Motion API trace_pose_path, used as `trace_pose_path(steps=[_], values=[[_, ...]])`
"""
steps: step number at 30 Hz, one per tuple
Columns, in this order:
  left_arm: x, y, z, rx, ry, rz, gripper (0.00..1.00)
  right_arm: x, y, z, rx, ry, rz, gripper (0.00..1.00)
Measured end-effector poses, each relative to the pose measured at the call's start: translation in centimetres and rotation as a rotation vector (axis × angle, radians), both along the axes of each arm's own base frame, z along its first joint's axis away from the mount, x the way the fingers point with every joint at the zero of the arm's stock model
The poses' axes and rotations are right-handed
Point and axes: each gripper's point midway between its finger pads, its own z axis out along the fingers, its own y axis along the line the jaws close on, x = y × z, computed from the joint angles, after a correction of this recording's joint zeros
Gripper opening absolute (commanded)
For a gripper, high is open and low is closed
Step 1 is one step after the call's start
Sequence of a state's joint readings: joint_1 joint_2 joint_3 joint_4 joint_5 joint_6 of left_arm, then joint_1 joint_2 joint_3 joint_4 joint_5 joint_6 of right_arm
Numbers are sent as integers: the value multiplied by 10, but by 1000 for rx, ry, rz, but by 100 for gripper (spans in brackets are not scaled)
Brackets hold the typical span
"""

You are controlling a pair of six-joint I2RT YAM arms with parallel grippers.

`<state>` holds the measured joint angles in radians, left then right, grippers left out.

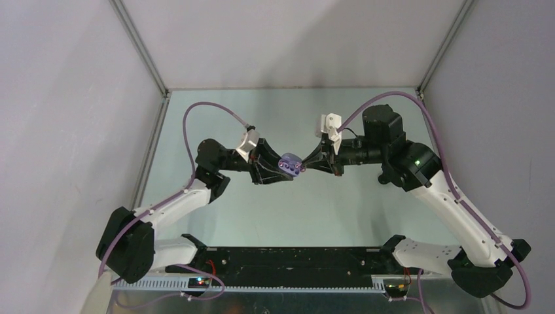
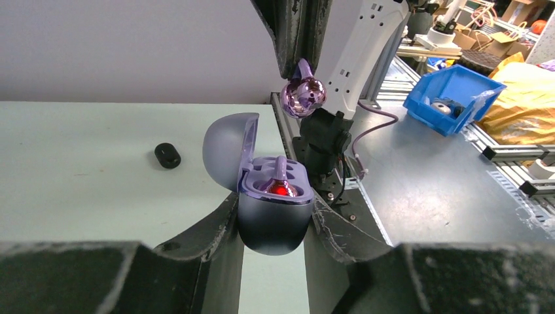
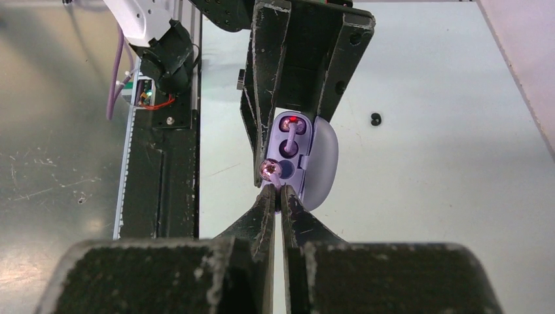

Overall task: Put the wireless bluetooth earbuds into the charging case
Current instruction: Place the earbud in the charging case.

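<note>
My left gripper (image 1: 273, 165) is shut on the body of a pale purple charging case (image 2: 273, 219), held above the table with its lid (image 2: 224, 148) open. One pale purple earbud (image 2: 283, 186) sits in a socket of the case, with a red glow on it. My right gripper (image 3: 281, 193) is shut on the stem of a second pale purple earbud (image 3: 270, 171), held just over the case's near end (image 3: 298, 154). This earbud also shows in the left wrist view (image 2: 303, 96). A small black earbud (image 2: 167, 156) lies on the table.
Another small black thing shows in the right wrist view (image 3: 375, 118), lying beyond the case. The black base rail (image 1: 288, 260) runs along the table's near edge. A blue bin (image 2: 445, 98) stands off the table. Grey walls enclose the table on three sides.
</note>
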<state>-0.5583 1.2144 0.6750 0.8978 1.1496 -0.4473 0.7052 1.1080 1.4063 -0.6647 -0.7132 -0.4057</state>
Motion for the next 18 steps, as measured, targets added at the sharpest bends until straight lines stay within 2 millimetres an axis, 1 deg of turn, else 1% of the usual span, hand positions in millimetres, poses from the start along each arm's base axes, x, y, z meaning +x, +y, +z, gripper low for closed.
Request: trace_pose_path(steps=[10, 18], values=[[-2, 0, 0, 4, 20, -10, 0, 0, 4, -10, -36, -34, -5, 6], [-3, 0, 2, 0, 26, -13, 0, 7, 6, -17, -64, -48, -35, 6]])
